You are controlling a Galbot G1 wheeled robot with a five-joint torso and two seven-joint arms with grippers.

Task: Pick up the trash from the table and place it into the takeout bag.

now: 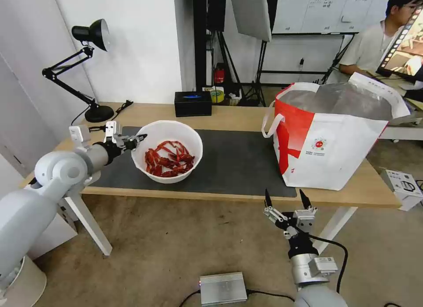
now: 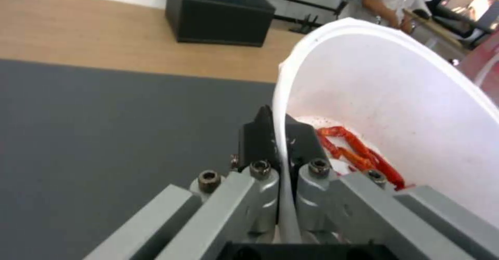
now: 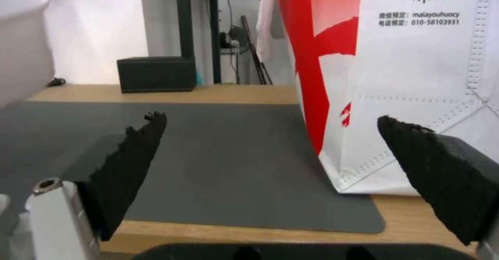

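The white round bowl of red crayfish shells (image 1: 168, 150) is hanging in the air above the left part of the large dark grey mat (image 1: 229, 161) that is covering the long light-wood table (image 1: 238, 115). The left gripper (image 1: 137, 139) is pinching the bowl's left rim, its black fingers (image 2: 260, 135) closing on the thin white wall, one inside and one outside. The boxy white takeout bag with red side panels and silver lining (image 1: 335, 135) is standing open at the mat's right end. The right gripper (image 1: 287, 200) is hovering just in front of the table's near edge, before the bag, its fingers spreading wide apart around nothing. A black box (image 1: 192, 103) and a black desk lamp (image 1: 88, 69) are standing along the far side.
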